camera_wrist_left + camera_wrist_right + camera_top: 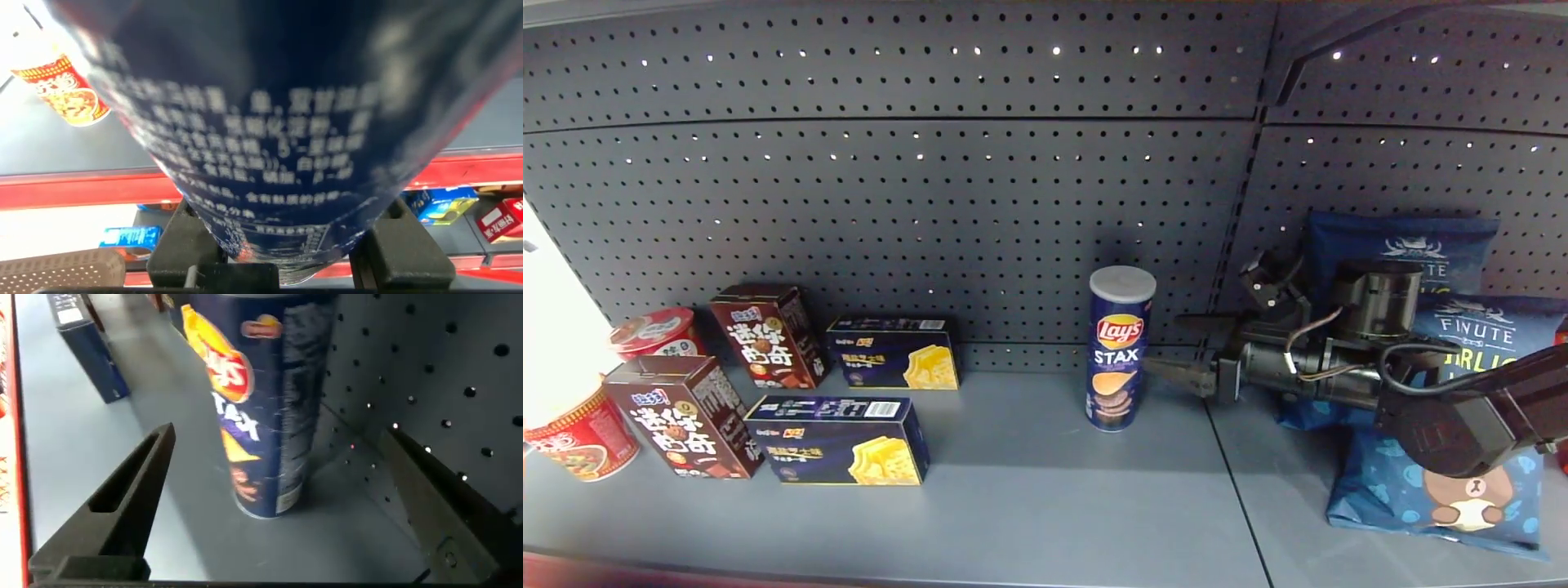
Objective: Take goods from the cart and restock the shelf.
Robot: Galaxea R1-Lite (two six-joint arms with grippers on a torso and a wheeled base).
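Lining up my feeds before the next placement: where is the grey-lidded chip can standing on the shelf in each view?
Head view: chip can upright at mid-shelf, just left of the right tool.
Right wrist view: chip can at centre, just ahead of that open tool.
Left wrist view: the dark blue tube in the left tool is a separate item.
Shared landmark: perforated back panel behind the can, head and right wrist views.

Shop: I'm facing a retail shelf (1029, 490) with a grey pegboard back (890, 204), stocked with packaged snacks: boxes (837, 441), chip can (1119, 351), cup noodles (580, 437), chip bags (1462, 327). Red rail (82, 188) along a shelf edge.
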